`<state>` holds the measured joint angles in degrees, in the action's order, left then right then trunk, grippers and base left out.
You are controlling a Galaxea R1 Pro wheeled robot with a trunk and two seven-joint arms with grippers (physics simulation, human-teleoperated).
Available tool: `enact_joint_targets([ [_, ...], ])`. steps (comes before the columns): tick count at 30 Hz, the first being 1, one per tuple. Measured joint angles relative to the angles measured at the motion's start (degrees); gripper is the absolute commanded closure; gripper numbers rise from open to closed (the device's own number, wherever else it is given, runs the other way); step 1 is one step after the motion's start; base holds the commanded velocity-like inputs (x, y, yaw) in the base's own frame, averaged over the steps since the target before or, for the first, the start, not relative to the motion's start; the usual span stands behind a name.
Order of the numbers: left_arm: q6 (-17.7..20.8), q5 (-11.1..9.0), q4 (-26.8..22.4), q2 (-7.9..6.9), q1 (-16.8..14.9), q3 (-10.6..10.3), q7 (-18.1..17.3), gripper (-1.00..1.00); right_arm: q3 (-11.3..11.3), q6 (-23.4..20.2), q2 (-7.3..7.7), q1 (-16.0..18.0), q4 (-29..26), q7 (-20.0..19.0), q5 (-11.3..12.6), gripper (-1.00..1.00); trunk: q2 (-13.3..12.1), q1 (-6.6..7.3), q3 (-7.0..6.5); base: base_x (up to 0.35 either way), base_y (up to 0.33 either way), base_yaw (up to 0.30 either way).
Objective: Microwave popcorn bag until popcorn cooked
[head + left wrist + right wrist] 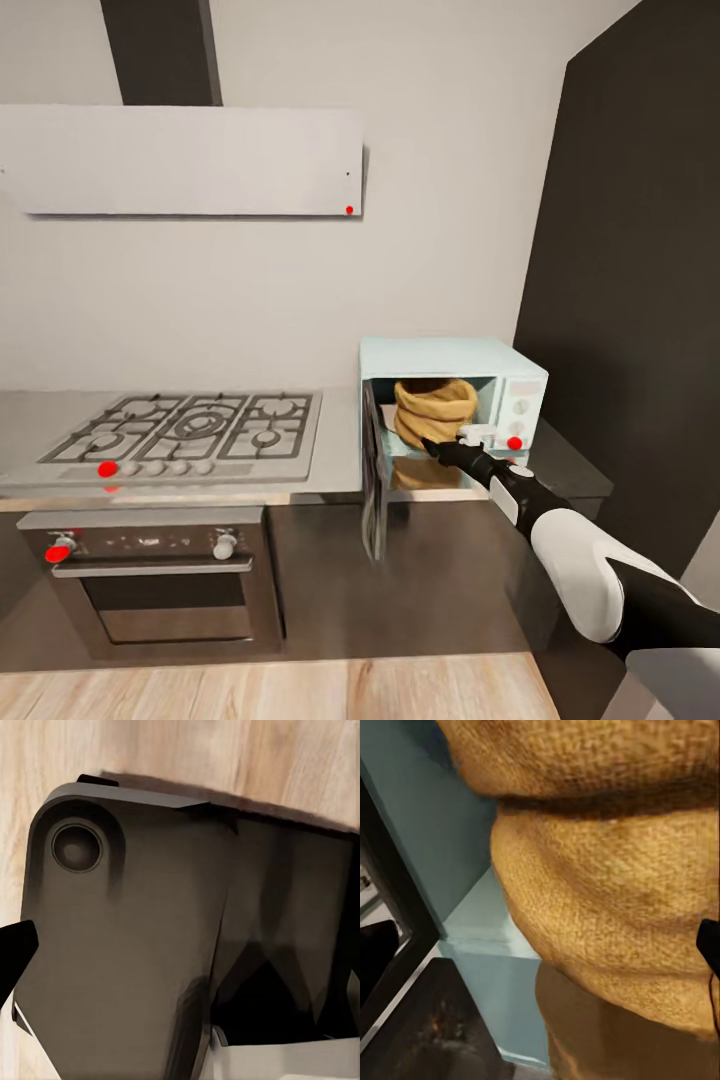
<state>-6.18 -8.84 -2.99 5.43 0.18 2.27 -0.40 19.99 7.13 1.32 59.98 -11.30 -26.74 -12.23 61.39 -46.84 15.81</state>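
Sitting inside open microwave, bag; right tool at its front, grip state unclear.

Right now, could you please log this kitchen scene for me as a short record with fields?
microwave: pale blue box on the countertop, right of the gas hob
microwave door: swung open toward the hob side
popcorn bag: upright inside the microwave cavity
popcorn: cannot be seen
right gripper: at the cavity opening, in front of the bag; open or shut cannot be told
oven: built in under the hob, door closed
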Motion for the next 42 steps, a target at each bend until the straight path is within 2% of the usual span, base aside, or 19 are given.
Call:
enact_joint_targets([
  [6, 0.0, 0.0, 0.0, 0.00, 0.0, 0.0, 0.0, -1.00, 0.0, -0.1, 0.10, 0.0, 0.0, 0.3, -0.1, -1.00, 0.0, 0.00, 0.00, 0.193, 0.000, 0.000],
  [9, 0.0, 0.0, 0.0, 0.00, 0.0, 0.0, 0.0, -1.00, -0.1, -0.1, 0.03, 0.0, 0.0, 3.3, -0.3, -1.00, 0.0, 0.00, 0.00, 0.189, 0.000, 0.000],
  [12, 0.0, 0.0, 0.0, 0.00, 0.0, 0.0, 0.0, -1.00, -0.1, -0.1, -0.10, 0.0, 0.0, 4.5, -0.7, -1.00, 0.0, 0.00, 0.00, 0.187, 0.000, 0.000],
  [15, 0.0, 0.0, 0.0, 0.00, 0.0, 0.0, 0.0, -1.00, -0.1, -0.2, -0.38, 0.0, 0.0, 4.6, -0.7, -1.00, 0.0, -0.01, 0.00, 0.154, 0.000, 0.000],
  [16, 0.0, 0.0, 0.0, 0.00, 0.0, 0.0, 0.0, -1.00, -0.1, -0.1, -1.32, 0.0, 0.0, 4.5, -0.7, -1.00, 0.0, -0.01, 0.00, 0.134, 0.000, 0.000],
  [18, 0.0, 0.0, 0.0, 0.00, 0.0, 0.0, 0.0, -1.00, -0.1, -0.1, -1.98, 0.0, 0.0, 4.4, -0.7, -1.00, 0.0, -0.01, 0.00, 0.130, 0.000, 0.000],
  [22, 0.0, 0.0, 0.0, 0.00, 0.0, 0.0, 0.0, -1.00, -0.2, -0.1, -2.53, 0.0, 0.1, 4.3, -0.7, -1.00, 0.0, -0.01, 0.00, 0.126, 0.000, 0.000],
  [33, 0.0, 0.0, 0.0, 0.00, 0.0, 0.0, 0.0, -1.00, -0.2, -0.1, -2.70, 0.0, 0.4, 4.3, -0.8, -1.00, 0.0, -0.02, 0.00, 0.073, 0.000, 0.000],
  [42, 0.0, 0.0, 0.0, 0.07, 0.0, 0.0, 0.0, -1.00, -0.3, -0.3, -2.63, 0.0, 0.4, 4.6, -0.8, -1.00, 0.0, -0.05, -0.01, -0.075, 0.000, 0.000],
])
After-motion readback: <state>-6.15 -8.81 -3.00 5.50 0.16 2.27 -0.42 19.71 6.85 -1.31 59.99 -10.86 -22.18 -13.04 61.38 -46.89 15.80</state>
